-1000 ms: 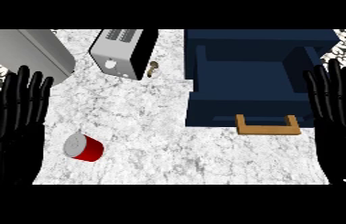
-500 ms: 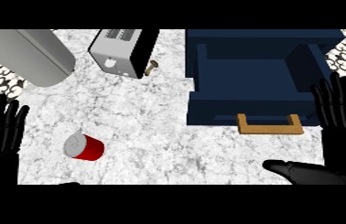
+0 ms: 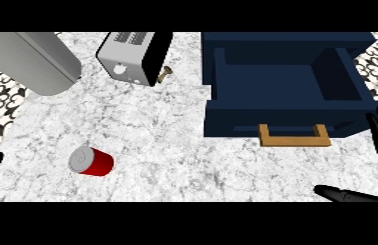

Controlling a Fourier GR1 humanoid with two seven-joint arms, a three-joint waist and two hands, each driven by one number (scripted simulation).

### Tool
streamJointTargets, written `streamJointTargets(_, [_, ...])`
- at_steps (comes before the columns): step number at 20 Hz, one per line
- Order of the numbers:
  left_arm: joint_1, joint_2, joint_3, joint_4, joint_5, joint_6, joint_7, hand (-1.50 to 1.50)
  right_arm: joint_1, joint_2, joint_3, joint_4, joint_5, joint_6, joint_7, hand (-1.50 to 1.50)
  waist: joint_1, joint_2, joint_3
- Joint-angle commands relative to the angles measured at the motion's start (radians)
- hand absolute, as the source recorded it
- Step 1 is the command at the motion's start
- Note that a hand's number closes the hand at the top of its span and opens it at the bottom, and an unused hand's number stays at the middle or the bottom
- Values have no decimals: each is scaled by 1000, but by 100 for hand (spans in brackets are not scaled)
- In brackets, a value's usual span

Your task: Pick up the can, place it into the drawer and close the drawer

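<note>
Sitting on the marble counter, the red can is resting well apart from the open blue drawer. The right hand is showing only its thumb at the lower right and a bit of finger at the right edge, so I cannot tell whether it is open or curled.

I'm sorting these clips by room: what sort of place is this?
Most likely a kitchen counter: a marble worktop with a toaster on it and an open dark blue drawer with a wooden handle.

Right robot hand mostly cut off at the right edge; toaster cropped at the top.
</note>
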Motion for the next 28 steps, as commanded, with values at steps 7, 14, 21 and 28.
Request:
streamJointTargets(7, [126,-35,31,-131,65,-6,26,-150,169,-5,-116,-34,-114,137,-79,-150,-2,-1,0])
streamJointTargets(14, [125,-36,52,-134,211,50,100,-150,189,7,-138,-7,-138,194,-122,-150,1,0,0])
streamJointTargets(21, [-15,-30,133,-25,328,68,145,-150,222,-28,-234,-17,-226,250,-117,-150,-9,0,0])
streamJointTargets(28, [-83,-35,37,163,240,143,48,-150,266,-3,-302,-17,-294,330,-138,-150,-10,1,-1])
